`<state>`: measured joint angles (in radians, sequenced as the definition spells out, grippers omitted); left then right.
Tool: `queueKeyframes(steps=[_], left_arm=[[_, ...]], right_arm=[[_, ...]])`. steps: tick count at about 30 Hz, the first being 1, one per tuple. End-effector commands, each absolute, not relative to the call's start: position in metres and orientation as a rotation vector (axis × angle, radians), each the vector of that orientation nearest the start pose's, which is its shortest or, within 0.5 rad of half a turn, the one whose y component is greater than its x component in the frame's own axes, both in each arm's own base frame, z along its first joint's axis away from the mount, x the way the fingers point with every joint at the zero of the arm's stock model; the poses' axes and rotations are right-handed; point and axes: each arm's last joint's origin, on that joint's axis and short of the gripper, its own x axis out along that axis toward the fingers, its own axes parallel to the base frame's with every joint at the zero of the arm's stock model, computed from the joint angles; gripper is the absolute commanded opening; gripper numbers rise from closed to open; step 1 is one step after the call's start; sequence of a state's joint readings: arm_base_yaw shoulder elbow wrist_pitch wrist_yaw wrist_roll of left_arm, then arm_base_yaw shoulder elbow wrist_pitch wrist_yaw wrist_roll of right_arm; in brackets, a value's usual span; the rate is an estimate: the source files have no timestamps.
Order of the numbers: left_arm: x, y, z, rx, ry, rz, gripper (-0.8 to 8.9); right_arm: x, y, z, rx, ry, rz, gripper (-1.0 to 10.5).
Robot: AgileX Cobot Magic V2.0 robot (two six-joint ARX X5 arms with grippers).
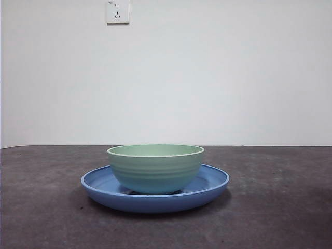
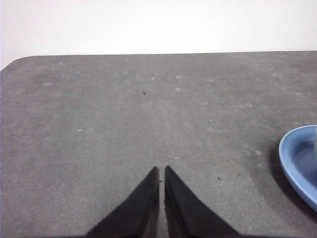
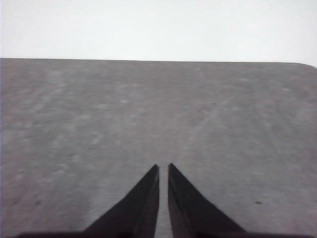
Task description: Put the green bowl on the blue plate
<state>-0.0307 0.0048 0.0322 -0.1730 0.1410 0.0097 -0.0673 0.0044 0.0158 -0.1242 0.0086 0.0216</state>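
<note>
The green bowl (image 1: 155, 168) stands upright inside the blue plate (image 1: 98, 184) at the middle of the table in the front view. No gripper touches either one. In the left wrist view my left gripper (image 2: 162, 169) is shut over bare table, holding nothing, and an edge of the blue plate (image 2: 292, 158) shows off to one side. My right gripper (image 3: 163, 167) is shut too, over bare table with nothing between its jaws. Neither arm shows in the front view.
The dark grey tabletop (image 1: 41, 207) spreads around the plate, ending at a white wall with a socket (image 1: 118, 11) high up. The table's rounded far corner (image 2: 20, 62) shows in the left wrist view.
</note>
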Motion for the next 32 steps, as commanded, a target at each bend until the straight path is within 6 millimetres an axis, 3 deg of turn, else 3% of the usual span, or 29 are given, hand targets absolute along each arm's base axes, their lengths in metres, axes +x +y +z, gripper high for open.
queueKeyframes(steps=[1,32], left_arm=[[0.0953,-0.007,0.15,0.007,0.17,-0.173,0.2],[0.0953,-0.007,0.15,0.007,0.17,-0.173,0.2]], right_arm=[[0.0964,-0.0077,0.1554,0.016,0.111,-0.107,0.3],[0.0965,-0.0075,0.157,0.016,0.096,-0.102,0.3]])
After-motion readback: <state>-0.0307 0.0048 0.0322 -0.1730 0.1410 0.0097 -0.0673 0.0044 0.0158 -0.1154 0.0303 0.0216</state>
